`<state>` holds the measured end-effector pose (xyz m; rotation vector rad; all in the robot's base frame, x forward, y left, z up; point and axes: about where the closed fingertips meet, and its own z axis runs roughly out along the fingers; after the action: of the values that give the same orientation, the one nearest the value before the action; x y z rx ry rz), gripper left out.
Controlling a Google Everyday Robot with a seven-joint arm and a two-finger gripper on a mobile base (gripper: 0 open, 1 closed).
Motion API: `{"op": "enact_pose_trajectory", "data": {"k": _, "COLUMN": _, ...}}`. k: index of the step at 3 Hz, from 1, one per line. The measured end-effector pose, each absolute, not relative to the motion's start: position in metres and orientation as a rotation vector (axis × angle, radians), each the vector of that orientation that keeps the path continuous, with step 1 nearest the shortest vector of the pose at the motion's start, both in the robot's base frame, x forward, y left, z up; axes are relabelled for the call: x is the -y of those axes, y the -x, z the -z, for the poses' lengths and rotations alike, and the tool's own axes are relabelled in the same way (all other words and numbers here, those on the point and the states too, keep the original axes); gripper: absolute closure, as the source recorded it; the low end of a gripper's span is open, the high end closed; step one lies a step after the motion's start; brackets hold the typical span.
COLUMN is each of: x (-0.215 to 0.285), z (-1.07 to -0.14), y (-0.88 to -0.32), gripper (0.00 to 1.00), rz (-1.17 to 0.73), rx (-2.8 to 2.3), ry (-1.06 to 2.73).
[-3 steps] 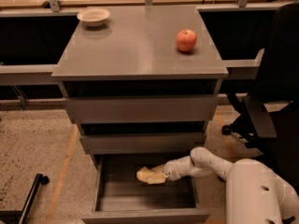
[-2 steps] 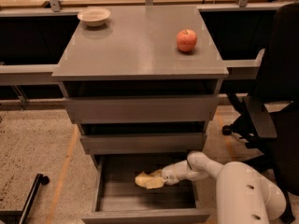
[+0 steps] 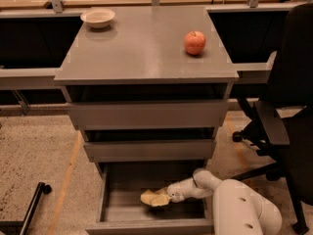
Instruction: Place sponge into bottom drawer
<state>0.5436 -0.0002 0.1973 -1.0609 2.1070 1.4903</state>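
Note:
The bottom drawer (image 3: 104, 196) of the grey cabinet is pulled open. The pale yellow sponge (image 3: 149, 198) is inside it, low over the drawer floor near the middle. My gripper (image 3: 163, 198) reaches into the drawer from the right on a white arm (image 3: 205, 184) and is opening at the right end of the sponge. The two higher drawers (image 3: 146, 114) are pushed nearly closed.
A red apple (image 3: 194, 42) and a white bowl (image 3: 98, 17) stand on the cabinet top. A black office chair (image 3: 288, 111) stands close on the right. A black bar with a wheel (image 3: 30, 207) lies on the floor at the lower left.
My gripper has moved down and slightly left with the sponge, deeper into the open bottom drawer. Nothing else has moved.

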Motion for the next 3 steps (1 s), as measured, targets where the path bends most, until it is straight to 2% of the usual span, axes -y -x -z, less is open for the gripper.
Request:
{"op": "enact_pose_trajectory", "data": {"k": 2, "x": 0.001, "z": -0.157, "y": -0.534, "gripper": 0.12, "rz": -1.517, "rx": -2.176, "ry": 0.977}}
{"op": "enact_pose_trajectory", "data": {"k": 3, "x": -0.001, "z": -0.157, "y": -0.533, "gripper": 0.00, "rz": -1.522, "rx": -2.174, "ry": 0.980}}
